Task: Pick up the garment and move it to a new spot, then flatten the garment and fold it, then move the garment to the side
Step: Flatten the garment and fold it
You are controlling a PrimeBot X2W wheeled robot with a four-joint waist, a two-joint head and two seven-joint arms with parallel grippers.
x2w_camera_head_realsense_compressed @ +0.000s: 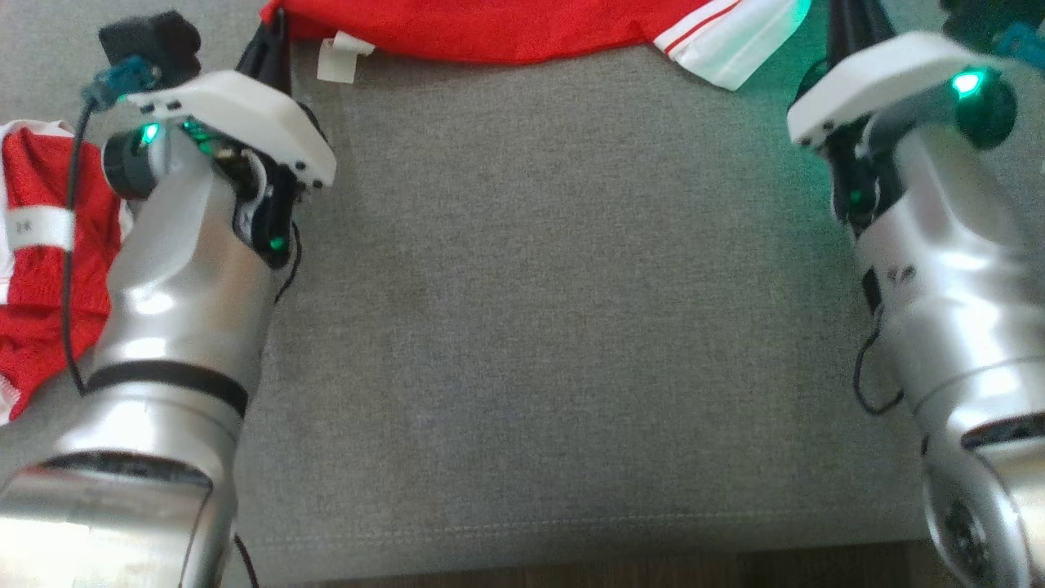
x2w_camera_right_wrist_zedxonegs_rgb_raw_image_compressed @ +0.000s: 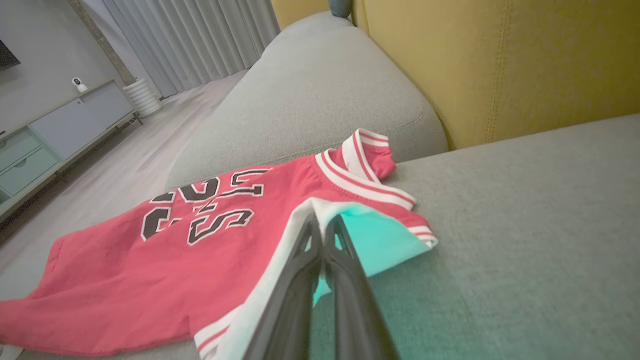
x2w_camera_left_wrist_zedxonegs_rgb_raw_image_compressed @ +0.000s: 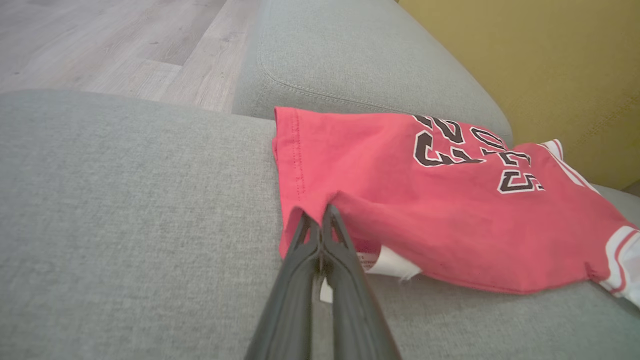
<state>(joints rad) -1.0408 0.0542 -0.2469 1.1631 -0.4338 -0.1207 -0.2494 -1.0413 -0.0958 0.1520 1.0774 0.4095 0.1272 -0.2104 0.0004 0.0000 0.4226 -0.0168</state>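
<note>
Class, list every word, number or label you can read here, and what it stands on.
"23", probably: creased black numerals on the red jersey.
Beside them, black letters: folded, last looks like "S".
On the care tag under its hem: print too small.
On the white label of the red mesh garment: blurred.

Silver forearms [x2w_camera_head_realsense_compressed: 175, 310] w/ blk bands [x2w_camera_head_realsense_compressed: 167, 380], white wrist plates [x2w_camera_head_realsense_compressed: 245, 114], grn LEDs [x2w_camera_head_realsense_compressed: 967, 82], blk cables [x2w_camera_head_realsense_compressed: 69, 245], dark tool fingers [x2w_camera_left_wrist_zedxonegs_rgb_raw_image_compressed: 345, 270]

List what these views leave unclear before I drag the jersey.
- Head view: most of the jersey is cut off by the top edge.
- Head view: the red cloth runs behind the left forearm and off the left edge.
- Left wrist view: the label print is too small to read.
</note>
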